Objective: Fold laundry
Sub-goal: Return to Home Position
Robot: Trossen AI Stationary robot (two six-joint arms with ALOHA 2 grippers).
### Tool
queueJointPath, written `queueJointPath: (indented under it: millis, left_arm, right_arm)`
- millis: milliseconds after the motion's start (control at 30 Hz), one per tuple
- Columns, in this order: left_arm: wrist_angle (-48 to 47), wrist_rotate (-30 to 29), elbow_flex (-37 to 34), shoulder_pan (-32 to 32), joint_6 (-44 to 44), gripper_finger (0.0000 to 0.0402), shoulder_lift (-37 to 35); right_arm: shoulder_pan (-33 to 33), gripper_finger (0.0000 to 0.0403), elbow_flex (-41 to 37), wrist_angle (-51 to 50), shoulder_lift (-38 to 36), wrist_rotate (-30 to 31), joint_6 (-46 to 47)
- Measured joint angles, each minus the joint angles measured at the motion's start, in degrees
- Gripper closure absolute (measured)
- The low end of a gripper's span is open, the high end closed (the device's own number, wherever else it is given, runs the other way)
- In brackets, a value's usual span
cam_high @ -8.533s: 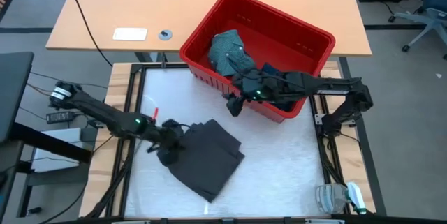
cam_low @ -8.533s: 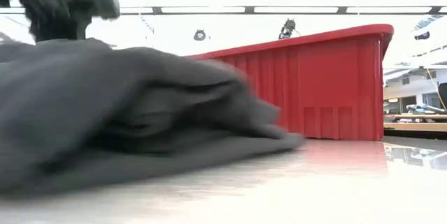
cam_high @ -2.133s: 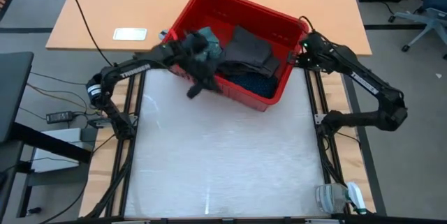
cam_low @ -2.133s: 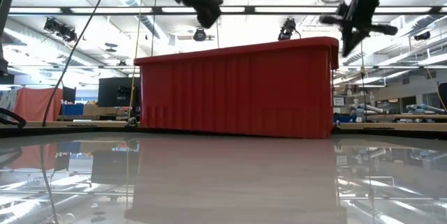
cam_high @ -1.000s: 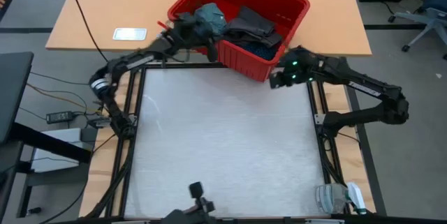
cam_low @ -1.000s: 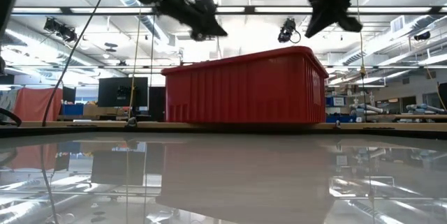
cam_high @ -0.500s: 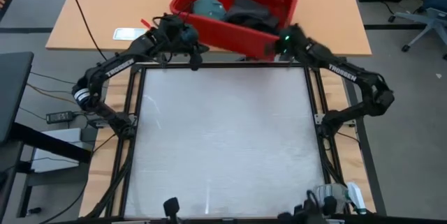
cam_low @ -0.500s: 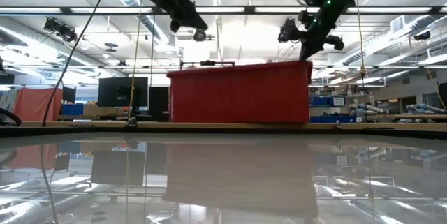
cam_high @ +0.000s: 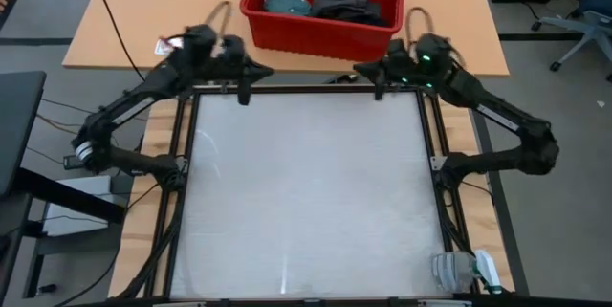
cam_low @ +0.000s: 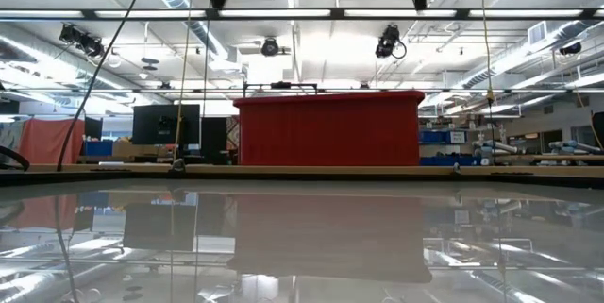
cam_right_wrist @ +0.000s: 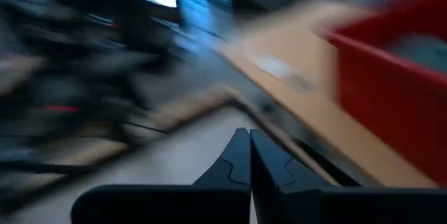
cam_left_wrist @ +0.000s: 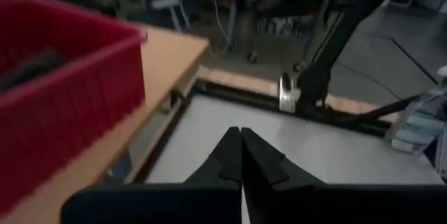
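Locate the laundry (cam_high: 320,1) inside the red basket (cam_high: 251,9), bundled as a teal-green piece (cam_high: 284,1) beside a charcoal piece (cam_high: 341,3) — stowed there, by all appearance, as finished work. Cannot make out any further pieces beneath these two. Find the basket on the wooden desk (cam_high: 134,10), just beyond the far edge of the white work surface (cam_high: 296,192); treat that spot as deliberate, keeping the load off the folding area. Note the left gripper (cam_left_wrist: 241,135) above that far edge toward the left corner, and the right gripper (cam_right_wrist: 249,135) above it toward the right corner — each near the basket but apart from it. Read both sets of jaws as clenched on nothing, with fingertips pressed together. Judge these raised, empty poses as suited to retiring the arms to rest.
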Motion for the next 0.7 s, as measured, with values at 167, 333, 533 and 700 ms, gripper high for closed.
queueJointPath:
  millis: [167,333,533,700]
  left_arm:
    - [5.0,-0.6,-9.2,-4.4,-1.1,0.0400,-10.0]
    - [25.6,-7.8,-30.8,-10.7,-10.2,0.0401,-20.9]
    - [28.7,-6.9,-44.3,-15.0,-8.2,0.0401,-32.2]
    - [23.1,-9.5,-46.8,-16.0,-8.4,0.0401,-41.5]
  right_arm:
    - [11.7,0.0400,-0.1,0.4,-3.0,-2.6,1.1]
    - [26.0,0.0400,-0.1,-2.2,-1.5,9.1,-1.6]
    - [35.6,0.0401,-4.5,-6.8,-1.5,22.4,-0.2]
    - [38.0,0.0401,-19.6,7.4,-10.8,25.0,4.0]
